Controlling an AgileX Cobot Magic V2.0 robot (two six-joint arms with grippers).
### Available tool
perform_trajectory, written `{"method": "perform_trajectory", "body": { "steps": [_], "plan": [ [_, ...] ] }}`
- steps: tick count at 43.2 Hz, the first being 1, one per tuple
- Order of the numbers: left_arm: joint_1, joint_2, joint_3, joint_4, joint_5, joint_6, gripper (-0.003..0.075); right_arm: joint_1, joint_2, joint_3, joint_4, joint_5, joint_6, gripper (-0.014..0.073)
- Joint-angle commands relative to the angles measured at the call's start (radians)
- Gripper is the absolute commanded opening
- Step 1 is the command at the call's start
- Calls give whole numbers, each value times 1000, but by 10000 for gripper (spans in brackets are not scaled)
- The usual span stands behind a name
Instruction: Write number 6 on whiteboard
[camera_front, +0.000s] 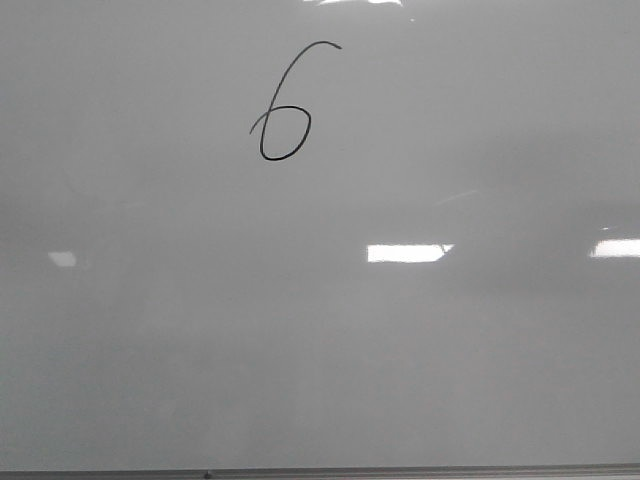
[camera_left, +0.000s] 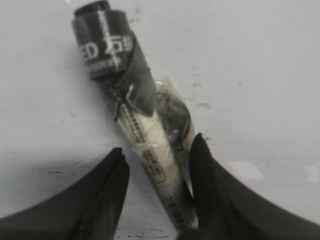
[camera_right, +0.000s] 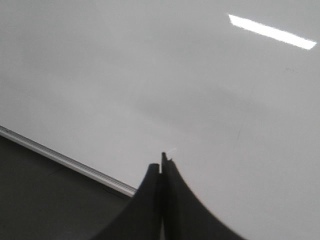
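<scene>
Black fingers of the left gripper (camera_left: 157, 160) angle toward the whiteboard (camera_left: 260, 75), holding a marker (camera_left: 135, 120); one finger presses its taped barrel while a gap shows on the other side, and the capped end points away. The right gripper (camera_right: 161, 167) hangs pressed together over the board near its grey frame (camera_right: 65, 161). The number 6 (camera_front: 285, 105) sits high on the board in the front view, neither gripper beside it.

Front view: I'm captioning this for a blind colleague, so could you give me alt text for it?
A thin black hand-drawn number 6 sits near the top of a glossy pale whiteboard, left of centre. Bright glare patches dot the board; no arm is visible.
</scene>
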Motion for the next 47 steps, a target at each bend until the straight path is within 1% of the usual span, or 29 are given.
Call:
{"method": "perform_trajectory", "body": {
  "steps": [1, 5, 14, 24, 28, 31, 34, 39, 43, 45, 47],
  "plan": [
    [-5, -25, -29, 0, -71, -9, 396, -6, 2, -25, -7, -80, 2, -64],
    [-5, -25, -29, 0, -66, -9, 430, -6, 2, -25, -7, -80, 2, -64],
    [-5, -68, -25, 0, -43, -9, 433, -6, 2, -25, -7, -80, 2, -64],
    [-5, -208, -25, 0, 115, -7, 430, -6, -3, -25, -7, -86, 4, -63],
    [-5, -297, -25, 0, 167, -6, 415, -6, -30, -25, -7, -101, 39, -61],
    [-5, -379, -25, 0, 200, 1, 370, -6, -58, -21, -7, -110, 78, -61],
    [-5, -469, -25, 0, 231, 1, 292, -6, -88, -7, -10, -119, 117, -61],
    [-5, -610, 4, 5, 250, 1, 133, -6, -145, 42, -15, -153, 180, -61],
    [-5, -748, 57, 8, 250, 1, 8, -6, -196, 62, -18, -190, 182, -61],
    [-5, -808, 86, 8, 250, 1, -19, -6, -222, 66, -26, -199, 182, -61],
    [-5, -878, 121, 8, 250, 1, -20, -6, -244, 65, -37, -198, 182, -61]
  ]
}}
